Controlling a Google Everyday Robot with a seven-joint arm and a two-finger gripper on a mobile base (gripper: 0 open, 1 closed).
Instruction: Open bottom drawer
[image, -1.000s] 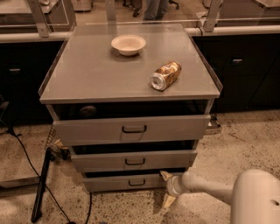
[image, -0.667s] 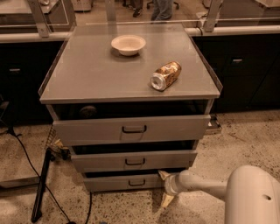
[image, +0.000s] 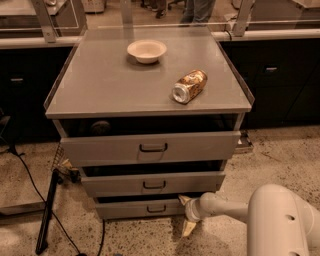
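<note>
The bottom drawer (image: 135, 208) is the narrowest and lowest of three grey drawers, with a small dark loop handle (image: 156, 208) at its centre. It stands slightly out, with a dark gap above its front. My gripper (image: 186, 215) is at the drawer's right end, near the floor, at the end of my white arm (image: 227, 209) that reaches in from the lower right. Its fingers are spread apart, one fingertip (image: 183, 199) at the drawer's top right corner and the other lower, by the floor. It holds nothing.
The mid-sized drawer (image: 152, 184) and the widest top drawer (image: 150, 148) also stand slightly out. On the cabinet top (image: 100, 90) are a white bowl (image: 146, 50) and a can lying on its side (image: 189, 86). Black cables (image: 47, 215) lie on the floor at left. Dark cabinets stand behind.
My arm and gripper have shifted slightly left toward the bottom drawer's right end. The drawers have not visibly moved.
</note>
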